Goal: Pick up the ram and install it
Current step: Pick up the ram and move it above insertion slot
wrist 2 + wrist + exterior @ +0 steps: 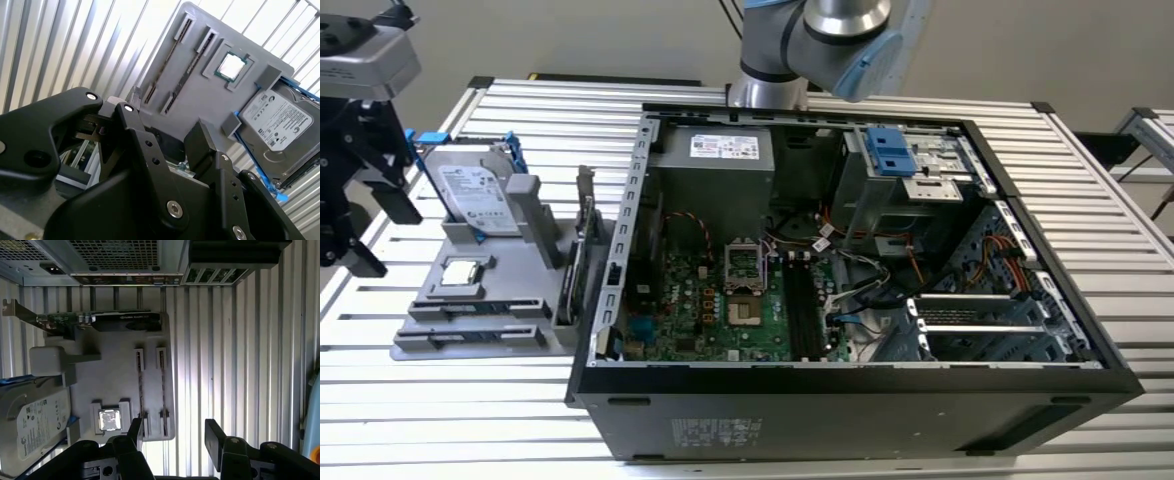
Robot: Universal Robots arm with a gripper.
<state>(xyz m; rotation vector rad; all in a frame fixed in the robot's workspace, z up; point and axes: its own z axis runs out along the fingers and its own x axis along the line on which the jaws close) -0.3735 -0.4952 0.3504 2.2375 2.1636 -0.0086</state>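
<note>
At nine o'clock from the open computer case [854, 390] in the exterior view, a grey holder [514, 262] lies on the desk [1067, 170]; the ram [161, 385] stands on its thin edge in a long slot of this holder, probably so that fingers can close on its flat faces; the gripper [172, 430] hangs above the holder with jaws spread wide, gripping nothing; the case lies on its side, it seems, so that the motherboard [720, 300] faces upward for the installing; the ram is not yet lifted.

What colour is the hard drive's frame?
The frame is blue, clearest in the second wrist view.
</note>
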